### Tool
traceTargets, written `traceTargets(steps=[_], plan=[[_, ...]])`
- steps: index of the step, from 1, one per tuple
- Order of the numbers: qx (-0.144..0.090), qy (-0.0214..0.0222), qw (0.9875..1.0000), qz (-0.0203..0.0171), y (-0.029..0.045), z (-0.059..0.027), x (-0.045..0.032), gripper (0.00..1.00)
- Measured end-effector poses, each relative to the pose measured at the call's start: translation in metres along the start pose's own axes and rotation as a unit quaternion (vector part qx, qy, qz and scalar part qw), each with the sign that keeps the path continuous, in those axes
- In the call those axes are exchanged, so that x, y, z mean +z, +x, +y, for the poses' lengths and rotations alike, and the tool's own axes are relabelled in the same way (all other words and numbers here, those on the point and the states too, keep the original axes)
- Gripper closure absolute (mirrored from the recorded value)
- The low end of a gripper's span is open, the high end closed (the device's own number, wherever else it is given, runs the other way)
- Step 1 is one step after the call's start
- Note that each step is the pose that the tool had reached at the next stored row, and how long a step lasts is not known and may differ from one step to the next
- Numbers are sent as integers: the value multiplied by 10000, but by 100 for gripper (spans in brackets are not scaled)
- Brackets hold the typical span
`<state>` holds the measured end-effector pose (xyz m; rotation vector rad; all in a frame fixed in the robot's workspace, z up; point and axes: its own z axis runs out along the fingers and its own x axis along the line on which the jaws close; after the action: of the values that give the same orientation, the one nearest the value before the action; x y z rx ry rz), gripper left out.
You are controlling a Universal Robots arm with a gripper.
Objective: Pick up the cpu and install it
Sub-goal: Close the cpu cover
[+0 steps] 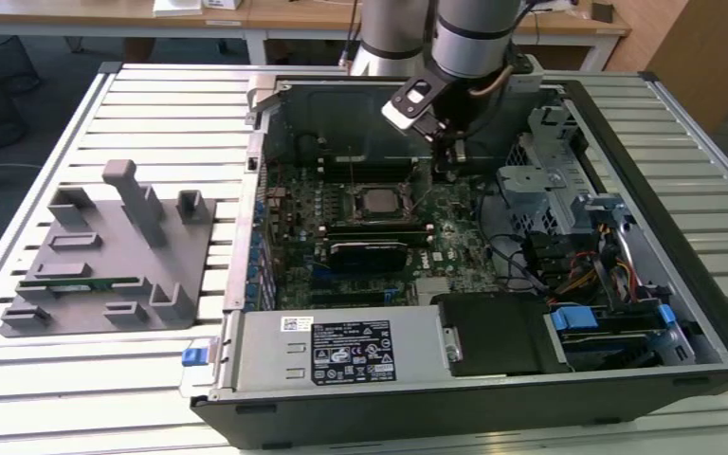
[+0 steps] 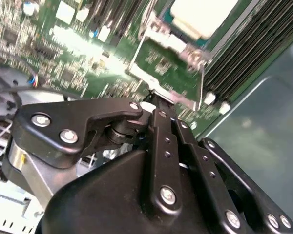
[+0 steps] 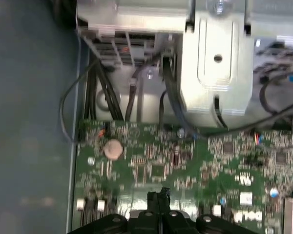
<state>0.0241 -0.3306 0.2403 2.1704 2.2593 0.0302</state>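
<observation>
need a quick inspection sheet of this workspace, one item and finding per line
surface: slatted metal table carrying an open computer case
job's things: cpu lies in the motherboard socket, not held
clutter: grey fixture with a green memory stick, beside the case
grippers: gripper shut on nothing, low over the board beside the socket
cables: wire bundle inside the case, on the exterior view's right
surroundings: wooden desks behind the table

open computer case [image 1: 465, 417], green motherboard [image 1: 459, 242], grey holder [image 1: 92, 261], slatted table [image 1: 149, 114]
</observation>
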Motion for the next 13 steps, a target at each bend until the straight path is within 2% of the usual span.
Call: traceTargets(steps=[9,13], plan=[[0,1,10000,-1,16,-270,7,89],[0,0,10000,0,20,-349,19,89]])
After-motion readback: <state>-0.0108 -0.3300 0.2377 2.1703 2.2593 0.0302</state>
